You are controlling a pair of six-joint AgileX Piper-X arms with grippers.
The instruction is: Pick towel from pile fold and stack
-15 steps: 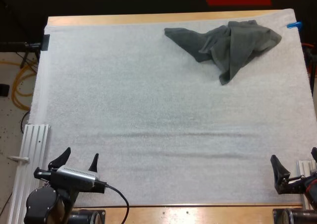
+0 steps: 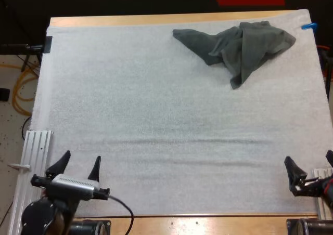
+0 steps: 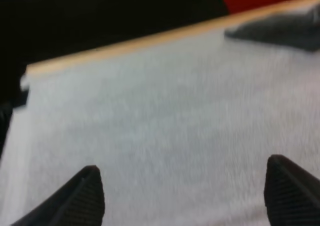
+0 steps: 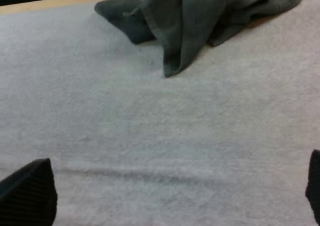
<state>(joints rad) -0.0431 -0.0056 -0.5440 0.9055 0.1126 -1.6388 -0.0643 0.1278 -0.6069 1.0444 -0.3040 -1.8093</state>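
Towel [image 2: 239, 48] lies crumpled, dark grey-green, upper right, folds hiding its shape. Right gripper [image 2: 308, 165], cut off at the right edge, and left gripper [image 2: 81, 161] gape wide, empty.

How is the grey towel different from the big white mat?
The towel is dark grey-green; the mat is white. The towel is crumpled in a heap, while the mat lies flat. The towel takes up just the mat's far right corner, and the mat covers nearly the whole table. Both look soft.
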